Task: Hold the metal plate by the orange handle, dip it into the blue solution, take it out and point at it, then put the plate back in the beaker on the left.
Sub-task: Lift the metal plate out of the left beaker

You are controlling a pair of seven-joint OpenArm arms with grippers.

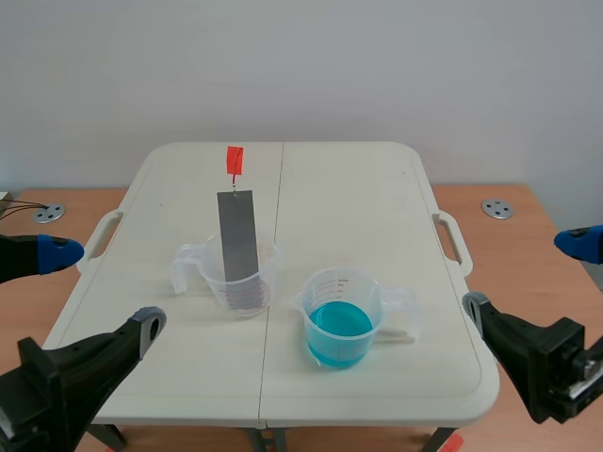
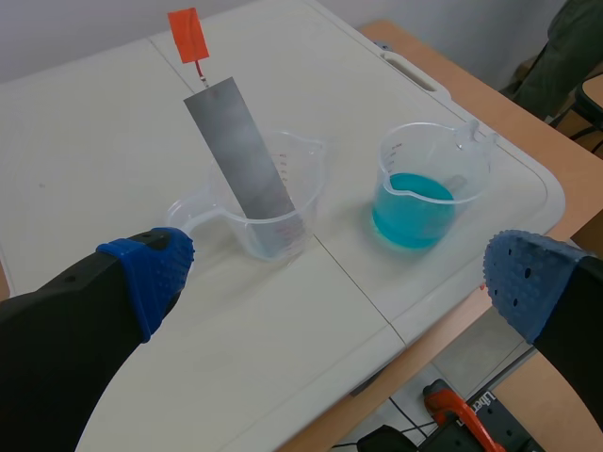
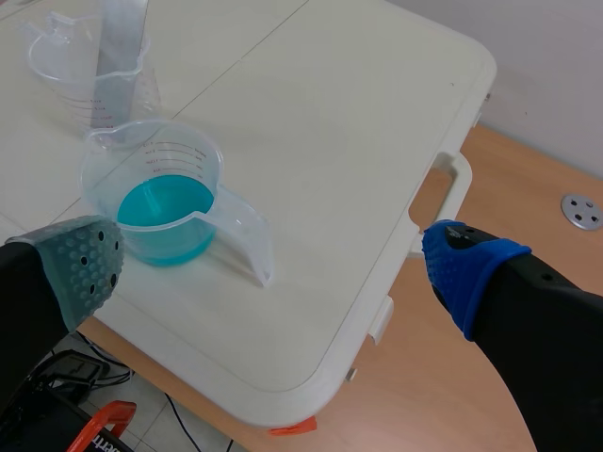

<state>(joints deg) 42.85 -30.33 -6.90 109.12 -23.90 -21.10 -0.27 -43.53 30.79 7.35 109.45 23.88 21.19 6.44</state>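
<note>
Metal plate point(image 1: 238, 235): leaning in left beaker point(image 1: 247, 292), orange handle point(image 1: 235, 160) uppermost, untouched. Blue solution point(image 1: 339, 325): in neighbouring beaker point(image 1: 325, 284). Left gripper point(image 2: 339, 282), right gripper point(image 3: 273, 268): fingers apart, holding nothing, well short of both. Task: apparently unstarted; grasp, dip, pointing, return all remain

Both arms point(image 1: 75, 367) are matte black with thick, blocky fingers point(image 2: 66, 348). The left gripper point(image 2: 334, 282) wears one blue and one grey-blue dotted pad point(image 2: 151, 273). The right gripper point(image 3: 273, 268) has one grey-green pad point(image 3: 80, 264) and one blue pad point(image 3: 466, 268), both dotted.
</note>
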